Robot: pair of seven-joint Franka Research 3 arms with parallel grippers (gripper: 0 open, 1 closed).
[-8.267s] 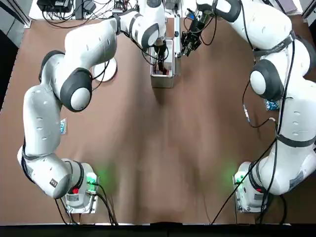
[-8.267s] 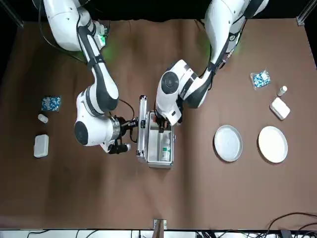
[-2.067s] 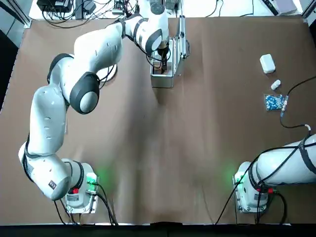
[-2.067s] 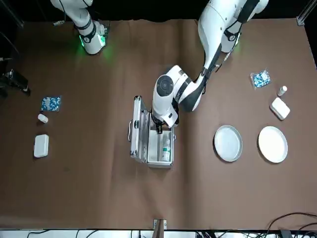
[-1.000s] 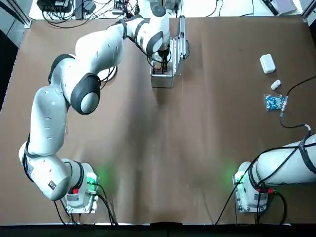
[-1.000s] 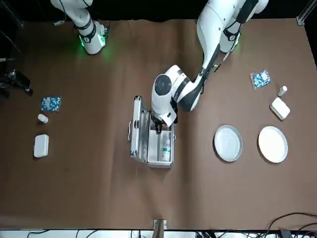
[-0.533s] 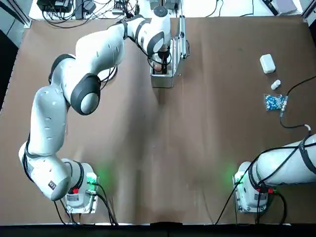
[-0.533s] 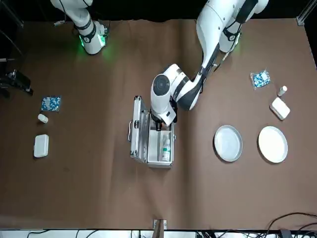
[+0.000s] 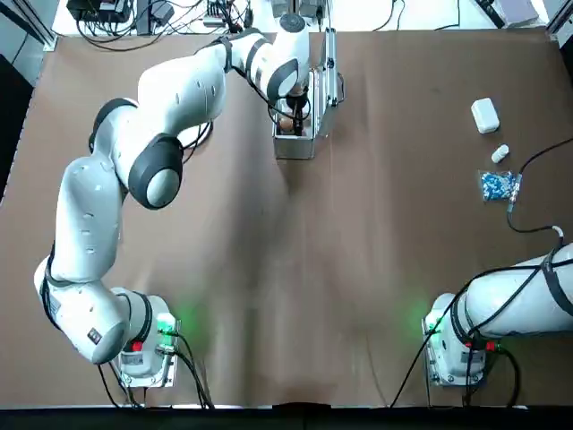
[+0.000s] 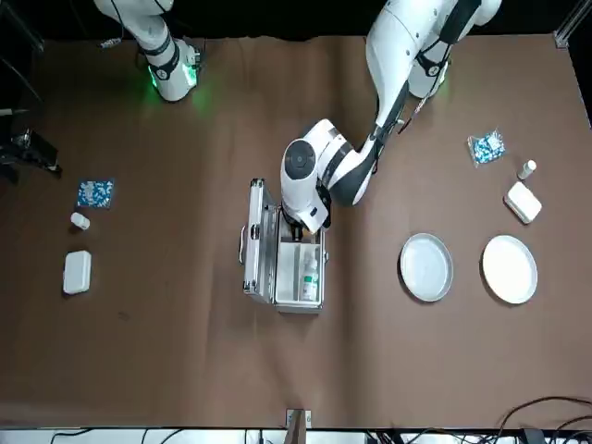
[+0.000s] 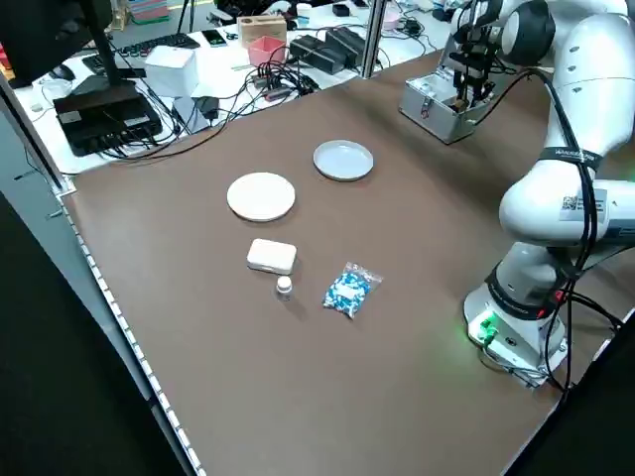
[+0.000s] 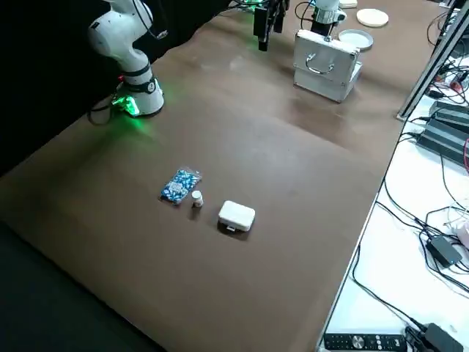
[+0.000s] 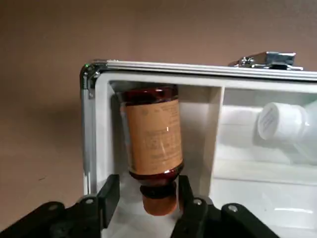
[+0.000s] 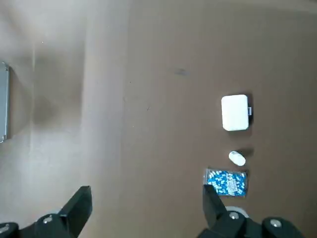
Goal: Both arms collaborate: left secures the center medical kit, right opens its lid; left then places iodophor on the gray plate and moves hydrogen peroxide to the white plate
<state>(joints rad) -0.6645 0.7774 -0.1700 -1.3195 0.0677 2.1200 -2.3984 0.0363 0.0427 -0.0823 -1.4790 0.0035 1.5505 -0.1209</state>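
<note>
The left gripper (image 13: 146, 194) holds its open fingers either side of the iodophor's neck inside the open kit (image 9: 295, 143), top centre of the overhead frame; the bottle's long axis runs straight out from the fingers. The right gripper (image 14: 146, 208), spread, hangs far off.

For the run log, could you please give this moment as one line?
lid open | left gripper open around iodophor in kit | right gripper open, parked

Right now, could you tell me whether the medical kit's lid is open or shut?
Open. The lid stands up beside the case, and the left gripper reaches inside around the brown bottle.
</note>
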